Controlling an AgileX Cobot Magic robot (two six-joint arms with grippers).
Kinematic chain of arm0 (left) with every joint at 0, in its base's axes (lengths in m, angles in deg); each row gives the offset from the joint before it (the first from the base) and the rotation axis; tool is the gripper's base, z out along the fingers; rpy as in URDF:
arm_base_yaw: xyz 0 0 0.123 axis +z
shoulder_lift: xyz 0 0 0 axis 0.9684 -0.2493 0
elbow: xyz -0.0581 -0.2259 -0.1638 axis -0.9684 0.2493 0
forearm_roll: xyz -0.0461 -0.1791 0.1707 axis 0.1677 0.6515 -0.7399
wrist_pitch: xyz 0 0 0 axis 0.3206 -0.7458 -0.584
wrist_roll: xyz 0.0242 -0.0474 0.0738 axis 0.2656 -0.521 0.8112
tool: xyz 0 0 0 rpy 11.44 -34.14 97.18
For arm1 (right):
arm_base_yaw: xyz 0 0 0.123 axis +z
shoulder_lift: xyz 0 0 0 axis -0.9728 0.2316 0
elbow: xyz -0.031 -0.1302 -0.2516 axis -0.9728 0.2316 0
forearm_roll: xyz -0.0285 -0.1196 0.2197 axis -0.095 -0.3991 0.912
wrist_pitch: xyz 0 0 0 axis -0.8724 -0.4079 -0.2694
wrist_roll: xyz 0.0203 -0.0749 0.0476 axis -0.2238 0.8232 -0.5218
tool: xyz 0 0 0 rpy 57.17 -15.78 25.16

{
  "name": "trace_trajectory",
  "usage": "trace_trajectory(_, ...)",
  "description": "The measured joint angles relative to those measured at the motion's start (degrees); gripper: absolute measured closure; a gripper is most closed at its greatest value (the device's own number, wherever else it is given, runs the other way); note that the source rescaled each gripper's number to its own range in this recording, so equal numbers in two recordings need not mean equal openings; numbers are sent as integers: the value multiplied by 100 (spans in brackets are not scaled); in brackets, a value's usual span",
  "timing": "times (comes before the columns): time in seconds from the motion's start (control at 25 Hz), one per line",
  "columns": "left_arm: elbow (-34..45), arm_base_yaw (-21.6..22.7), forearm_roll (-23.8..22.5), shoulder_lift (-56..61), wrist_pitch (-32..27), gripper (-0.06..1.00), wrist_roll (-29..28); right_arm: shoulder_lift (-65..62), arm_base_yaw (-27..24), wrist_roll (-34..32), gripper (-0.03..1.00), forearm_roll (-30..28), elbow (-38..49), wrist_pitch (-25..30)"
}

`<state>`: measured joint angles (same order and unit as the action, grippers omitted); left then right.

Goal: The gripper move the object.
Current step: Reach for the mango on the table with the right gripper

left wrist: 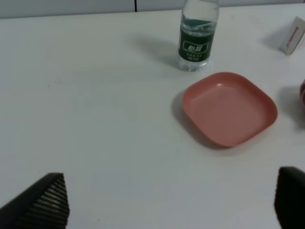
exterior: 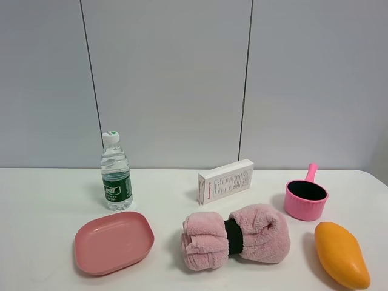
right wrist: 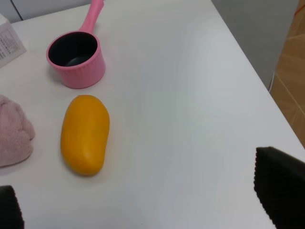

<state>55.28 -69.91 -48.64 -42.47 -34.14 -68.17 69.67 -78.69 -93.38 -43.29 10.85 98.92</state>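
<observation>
On my white table (exterior: 42,200) a green-labelled water bottle (exterior: 116,173) stands upright, a pink plate (exterior: 113,242) just in front of it. Mid-table I see a white box (exterior: 225,180) behind a rolled pink towel (exterior: 236,236), and a small pink pot (exterior: 306,199) off to their right

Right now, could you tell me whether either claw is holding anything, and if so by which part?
Nothing is held. The left claw and the right claw are both open and empty; the mango lies untouched on the table.
</observation>
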Motion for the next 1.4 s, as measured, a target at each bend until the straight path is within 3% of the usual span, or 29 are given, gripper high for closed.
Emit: trace_trajectory(1.4,0,0,0,0,0,-6,0,0,0,0,-3,0,0,0)
